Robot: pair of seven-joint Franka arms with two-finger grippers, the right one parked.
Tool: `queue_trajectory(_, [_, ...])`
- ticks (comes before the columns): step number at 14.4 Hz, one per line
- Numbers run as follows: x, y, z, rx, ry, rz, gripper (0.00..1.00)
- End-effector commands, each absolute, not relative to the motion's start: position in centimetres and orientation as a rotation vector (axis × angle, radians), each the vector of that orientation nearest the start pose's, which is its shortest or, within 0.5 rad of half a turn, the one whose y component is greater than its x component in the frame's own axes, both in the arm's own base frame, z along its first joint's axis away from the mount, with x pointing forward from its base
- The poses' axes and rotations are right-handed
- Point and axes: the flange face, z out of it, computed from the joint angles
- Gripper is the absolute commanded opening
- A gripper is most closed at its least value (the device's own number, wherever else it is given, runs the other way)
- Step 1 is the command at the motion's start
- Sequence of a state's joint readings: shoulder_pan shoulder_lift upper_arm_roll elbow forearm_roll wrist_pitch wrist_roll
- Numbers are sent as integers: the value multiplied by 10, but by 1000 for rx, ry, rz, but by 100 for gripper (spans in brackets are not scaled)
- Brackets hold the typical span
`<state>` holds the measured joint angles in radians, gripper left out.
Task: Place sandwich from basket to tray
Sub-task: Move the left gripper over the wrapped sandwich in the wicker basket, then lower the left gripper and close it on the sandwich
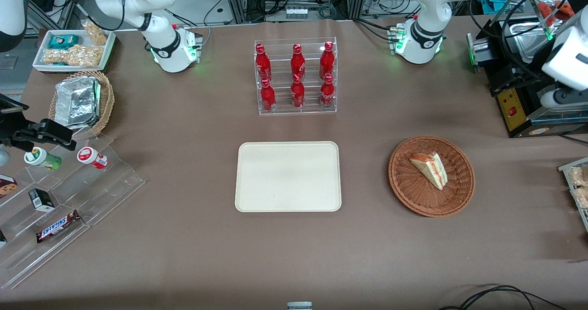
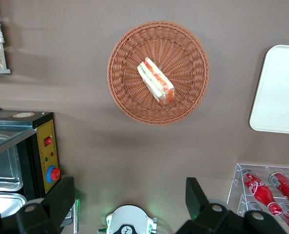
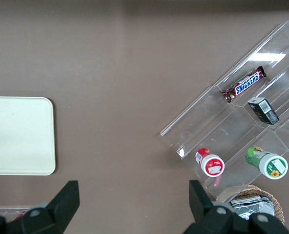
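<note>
- Lying in the front view on its side in the reddish-brown basket (image 1: 432, 176), the sandwich (image 1: 430, 169) is resting a little off the basket's middle, its point aiming toward the front camera; the cream tray (image 1: 288, 176) is sitting bare beside the basket, toward the parked arm's end, with brown table (image 1: 183, 255) showing between them.
- Looking soft and light, the clear-wrapped wedge is probably going to squash under a hard squeeze and slip on its film, so a gentle hold across the two flat bread faces near the thick end is seeming the safest.
- Standing farther from the front camera than the tray, a clear rack of red bottles (image 1: 297, 78) is leaving the straight path between basket and tray open; a black machine (image 1: 519, 94) is sitting farther from the camera than the basket.
- Hanging high above the table in the left wrist view, the claw (image 2: 130, 204) is showing its two fingers spread wide and holding nothing, well apart from the sandwich (image 2: 155, 81) in the basket (image 2: 130, 53), with a corner of the tray (image 2: 278, 87) in sight.
- Showing in the right wrist view, the tray (image 3: 17, 136) is lying bare on the cloth-like table surface.
</note>
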<state>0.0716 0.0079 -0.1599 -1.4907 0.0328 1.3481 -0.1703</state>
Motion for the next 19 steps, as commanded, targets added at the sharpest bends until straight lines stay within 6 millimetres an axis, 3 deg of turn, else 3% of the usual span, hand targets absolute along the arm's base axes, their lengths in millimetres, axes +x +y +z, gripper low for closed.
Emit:
queue_trajectory(1, [560,-35,592,-3056,-223,319,100])
queue_trajectory(3, [582,-37,560,-3029,-423,301,100])
queue_trajectory(6, [598,-42,503,-3008,-613,263,100])
queue_trajectory(10, [615,-60,407,-2985,-874,135,100])
queue_trajectory(13, [612,-64,361,-2938,-1023,121,100])
queue_trajectory(19, [587,-73,297,-2906,-1114,125,100])
